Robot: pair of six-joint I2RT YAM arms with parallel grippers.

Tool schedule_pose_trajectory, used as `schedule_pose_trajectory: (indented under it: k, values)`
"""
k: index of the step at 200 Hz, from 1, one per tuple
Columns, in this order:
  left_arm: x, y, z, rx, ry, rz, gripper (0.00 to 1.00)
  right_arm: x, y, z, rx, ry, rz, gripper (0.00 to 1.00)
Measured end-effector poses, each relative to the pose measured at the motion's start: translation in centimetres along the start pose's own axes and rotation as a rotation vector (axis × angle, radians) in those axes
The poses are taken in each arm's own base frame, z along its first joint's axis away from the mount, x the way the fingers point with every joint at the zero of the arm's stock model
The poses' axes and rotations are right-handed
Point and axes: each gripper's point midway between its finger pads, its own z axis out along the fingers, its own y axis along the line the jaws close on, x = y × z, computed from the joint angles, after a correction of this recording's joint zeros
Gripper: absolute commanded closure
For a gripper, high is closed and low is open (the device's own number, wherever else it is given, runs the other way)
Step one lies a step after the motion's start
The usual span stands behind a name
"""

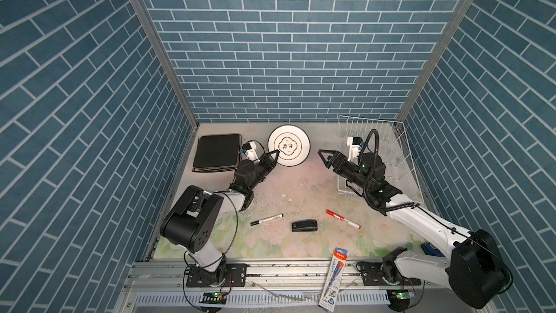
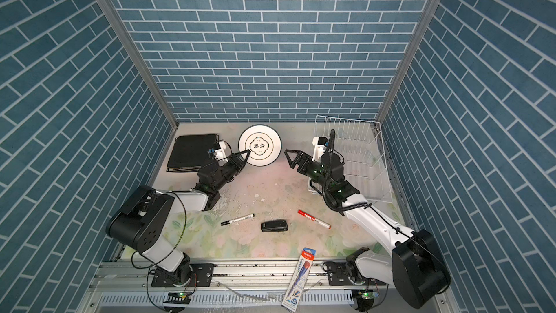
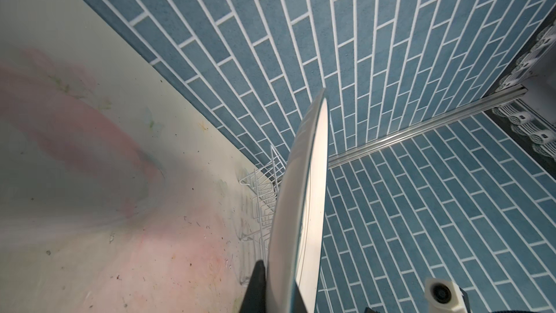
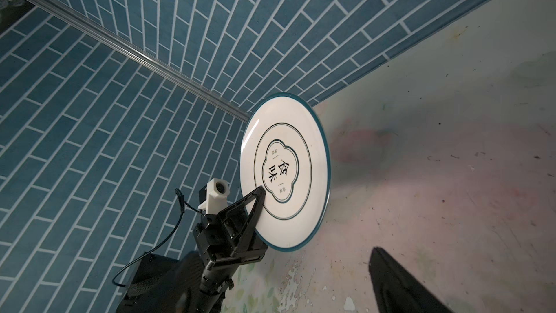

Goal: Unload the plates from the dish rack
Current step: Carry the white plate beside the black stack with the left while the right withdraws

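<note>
One round plate (image 1: 288,145) hangs at twelve o'clock above the tabletop (image 1: 298,185), pinched at its rim by the left claw (image 1: 274,155). The right claw (image 1: 324,158), spread and empty, hovers between it and the dish rack (image 1: 400,158) at two o'clock. With so shallow a bite, the plate could slip and crack.

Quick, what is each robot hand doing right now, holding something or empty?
Left hand: closed on the rim of the round white plate.
Right hand: open and empty, near the dish rack.
</note>
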Motion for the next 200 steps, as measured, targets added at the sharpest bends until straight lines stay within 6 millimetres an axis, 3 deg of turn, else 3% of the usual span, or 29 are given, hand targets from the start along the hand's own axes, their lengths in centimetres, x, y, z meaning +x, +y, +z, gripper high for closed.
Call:
schedule_pose_trajectory:
  k: [42,96,135,200]
  values:
    - [-0.5,2.0,0.9,-0.109,-0.02,0.004,1.0,-1.0,-2.0,-0.3,0.096,-0.001,-0.011,0.12]
    - [-3.0,2.3,3.0,-0.164,-0.072,0.014,1.0,-3.1,-2.9,0.1,0.143,-0.015,-0.01,0.12]
    - [-2.9,5.8,4.4,-0.3,-0.04,-0.021,1.0,-3.6,-3.7,1.2,0.171,0.007,0.003,0.12]
    - [-2.5,9.5,5.6,-0.403,0.003,-0.099,1.0,-3.6,-4.7,2.6,0.185,0.048,0.023,0.12]
